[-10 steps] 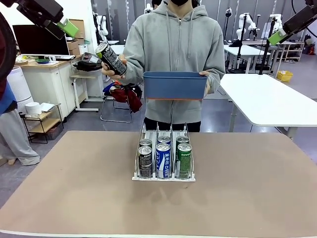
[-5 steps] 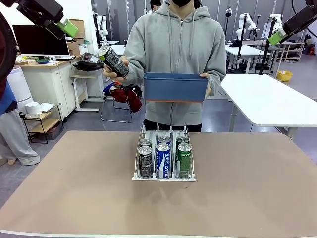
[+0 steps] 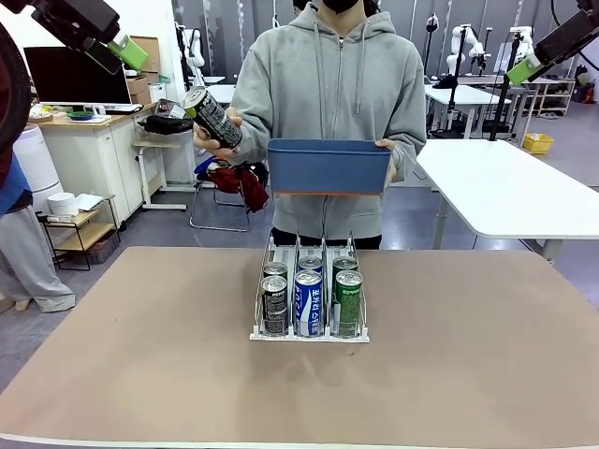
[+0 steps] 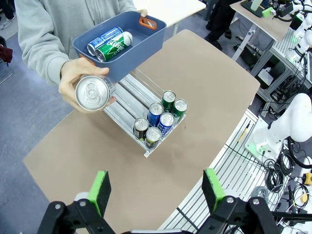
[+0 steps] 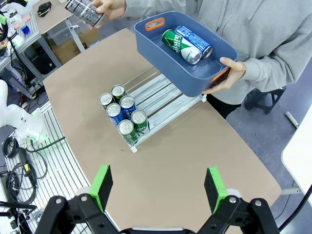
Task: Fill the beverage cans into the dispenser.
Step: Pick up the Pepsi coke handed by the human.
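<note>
a blue bin (image 3: pixel 328 168) held above the brown table (image 3: pixel 140 355), a white table (image 3: pixel 505 192) behind.

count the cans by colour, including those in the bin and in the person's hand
black cans: 3
blue cans: 3
green cans: 3
total: 9

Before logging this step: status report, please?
Left gripper open, right gripper open, both empty. Dispenser holds six cans. Person holds black can, plus blue bin with two cans.
</note>
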`<state>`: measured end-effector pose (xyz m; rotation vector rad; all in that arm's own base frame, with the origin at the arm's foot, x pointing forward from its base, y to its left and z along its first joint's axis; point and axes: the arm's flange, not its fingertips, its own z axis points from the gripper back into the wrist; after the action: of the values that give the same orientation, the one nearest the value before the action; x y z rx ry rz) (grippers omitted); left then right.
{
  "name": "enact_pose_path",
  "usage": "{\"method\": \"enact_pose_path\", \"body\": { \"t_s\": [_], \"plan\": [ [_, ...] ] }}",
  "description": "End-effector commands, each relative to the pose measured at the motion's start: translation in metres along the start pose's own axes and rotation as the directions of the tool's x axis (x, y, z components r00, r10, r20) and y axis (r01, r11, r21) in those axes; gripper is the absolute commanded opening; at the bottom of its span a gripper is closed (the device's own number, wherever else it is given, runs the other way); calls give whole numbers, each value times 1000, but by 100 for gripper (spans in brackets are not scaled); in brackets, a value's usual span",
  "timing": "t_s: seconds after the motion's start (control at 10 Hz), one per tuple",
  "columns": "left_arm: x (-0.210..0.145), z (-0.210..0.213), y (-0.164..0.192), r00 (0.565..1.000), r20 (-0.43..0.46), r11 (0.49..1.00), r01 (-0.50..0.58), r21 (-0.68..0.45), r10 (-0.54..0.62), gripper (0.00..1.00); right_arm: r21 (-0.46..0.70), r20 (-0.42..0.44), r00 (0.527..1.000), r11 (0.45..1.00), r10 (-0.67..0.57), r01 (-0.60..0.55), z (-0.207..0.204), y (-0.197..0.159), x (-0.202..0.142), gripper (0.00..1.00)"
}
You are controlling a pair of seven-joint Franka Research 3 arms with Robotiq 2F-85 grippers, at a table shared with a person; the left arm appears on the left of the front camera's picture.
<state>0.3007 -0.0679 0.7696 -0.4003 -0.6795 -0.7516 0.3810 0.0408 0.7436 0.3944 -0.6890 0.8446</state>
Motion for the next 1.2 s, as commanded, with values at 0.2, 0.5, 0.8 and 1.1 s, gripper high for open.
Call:
{"method": "enact_pose_path", "body": {
  "t_s": [0.2, 0.5, 0.8, 1.1],
  "plan": [
    [11, -16, 19, 996, -36, 991, 80, 111, -76, 100, 2, -3, 1000, 1000, 1, -1, -2, 1, 0, 100],
    [18, -34, 32, 976, -26, 964, 216, 154, -215, 100, 2, -3, 1000, 1000, 1, -1, -2, 1, 0, 100],
    [30, -54, 47, 953, 2, 946, 300, 121, -302, 100, 2, -3, 1000, 1000, 1, -1, -2, 1, 0, 100],
    [31, -57, 42, 958, -21, 948, 286, 138, -286, 100, 2, -3, 1000, 1000, 1, -1, -2, 1, 0, 100]
  ]
}}
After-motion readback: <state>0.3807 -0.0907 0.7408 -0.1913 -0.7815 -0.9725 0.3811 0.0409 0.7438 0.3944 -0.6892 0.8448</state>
